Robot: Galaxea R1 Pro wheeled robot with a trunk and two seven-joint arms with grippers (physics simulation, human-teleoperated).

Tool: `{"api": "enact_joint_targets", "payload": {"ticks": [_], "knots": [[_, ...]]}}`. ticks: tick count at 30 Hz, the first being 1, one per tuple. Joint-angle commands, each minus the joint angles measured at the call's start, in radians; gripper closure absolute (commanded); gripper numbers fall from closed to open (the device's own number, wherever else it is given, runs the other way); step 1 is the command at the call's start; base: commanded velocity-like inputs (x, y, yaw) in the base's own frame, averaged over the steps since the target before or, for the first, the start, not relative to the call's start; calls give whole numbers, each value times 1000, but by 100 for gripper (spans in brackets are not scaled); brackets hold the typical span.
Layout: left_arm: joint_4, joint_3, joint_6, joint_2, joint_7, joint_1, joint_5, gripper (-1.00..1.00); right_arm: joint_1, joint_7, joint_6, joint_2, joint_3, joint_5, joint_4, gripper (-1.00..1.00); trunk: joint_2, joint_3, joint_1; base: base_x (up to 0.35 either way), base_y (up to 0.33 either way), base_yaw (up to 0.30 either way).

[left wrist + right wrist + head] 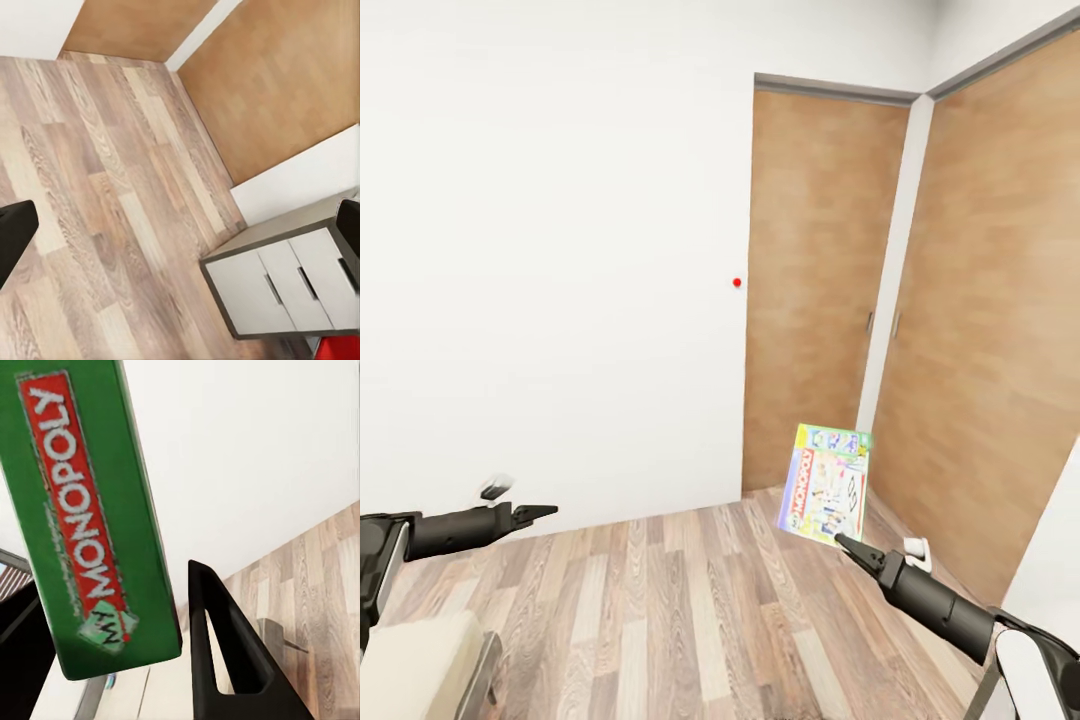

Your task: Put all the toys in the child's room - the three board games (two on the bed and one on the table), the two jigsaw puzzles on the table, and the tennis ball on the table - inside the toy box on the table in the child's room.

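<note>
The head view looks forward and down from high up at a white wall (550, 250), wooden wardrobe doors (815, 290) and plank floor (690, 610). The left wrist view looks steeply down onto that floor, taking in the door bases and a drawer unit (281, 289). The right wrist view sits very close behind a green Monopoly box (82, 517), seemingly angled somewhat downward, and shares wall and floor with the head view.
</note>
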Motion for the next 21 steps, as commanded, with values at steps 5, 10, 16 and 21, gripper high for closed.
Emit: {"api": "enact_joint_targets", "payload": {"ticks": [5, 10, 16, 21], "knots": [[-1, -7, 8, -9, -9, 0, -10, -100, -1, 10, 12, 0, 15, 2, 2, 100, -1, -3, 0, 0, 0, -278], [-1, -12, 8, -11, -9, 0, -10, -100, -1, 12, 13, 0, 19, 2, 2, 100, -1, -5, 0, 0, 0, -278], [-1, -13, 8, -11, -9, 0, -10, -100, -1, 14, 10, 0, 20, 2, 2, 100, -1, -6, 0, 0, 0, -278], [-1, -14, 8, -11, -9, 0, -10, -100, -1, 15, 7, 0, 20, 3, 2, 100, -1, -6, 0, 0, 0, -278]]}}
